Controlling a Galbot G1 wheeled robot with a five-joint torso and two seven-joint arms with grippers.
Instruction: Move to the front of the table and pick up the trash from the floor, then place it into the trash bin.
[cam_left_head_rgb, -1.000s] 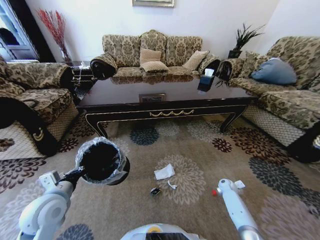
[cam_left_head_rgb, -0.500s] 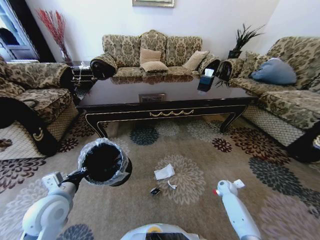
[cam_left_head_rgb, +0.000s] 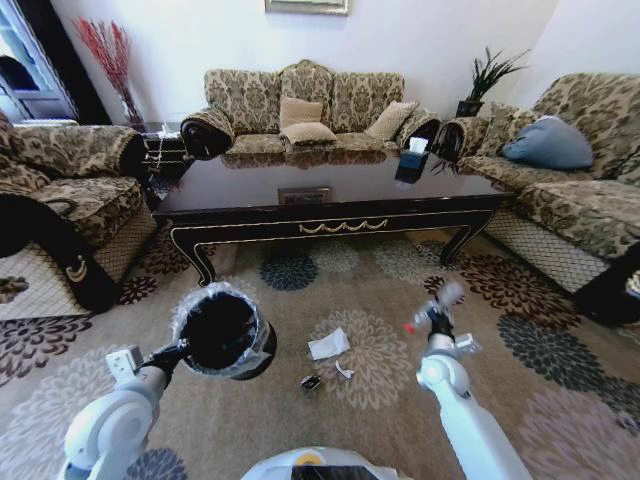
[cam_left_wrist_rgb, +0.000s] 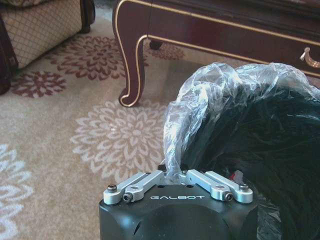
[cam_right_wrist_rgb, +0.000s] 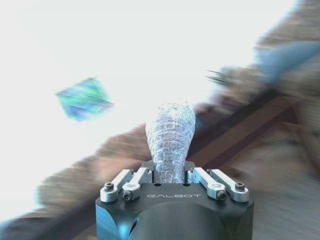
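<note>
The trash bin (cam_left_head_rgb: 222, 333) is held at lower left by the closed left claw (cam_left_wrist_rgb: 177, 176); crinkly silver trash (cam_right_wrist_rgb: 170, 137) is pinched by the right claw (cam_right_wrist_rgb: 170, 175).

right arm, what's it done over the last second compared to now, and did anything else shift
The right gripper swung up off the carpet and forward toward the table, shut on a crinkled silvery piece of trash. The left gripper, gripping the trash bin by its liner, carried it slightly rightward. The white napkin and small scraps beside it stayed put.
</note>
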